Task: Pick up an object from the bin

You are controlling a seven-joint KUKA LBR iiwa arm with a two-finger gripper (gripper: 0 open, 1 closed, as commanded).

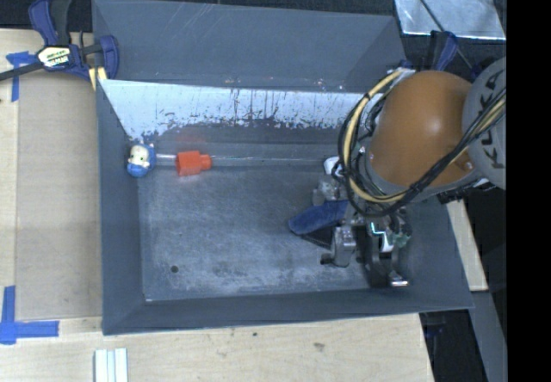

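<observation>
1. Blue piece (pixel 314 219), dark and flattish, lies on the floor of the bin (pixel 215 243) toward 4 o'clock.
2. We see the gripper (pixel 362 255) low over the floor, with the blue piece on its 10 o'clock side, just beside it or touching; we cannot tell which.
3. We cannot tell whether the gripper is clenched or released, nor whether it has the blue piece.
4. We judge the blue piece light and perhaps soft or thin, so it may slide on the bare metal or bend when squeezed.
5. We would take it across its thicker end at 3 o'clock, not by the thin tip at 9 o'clock.
6. An orange block (pixel 194 163) and a small blue-and-white toy (pixel 138 159) sit close together at 10 o'clock, clear of the work.
</observation>
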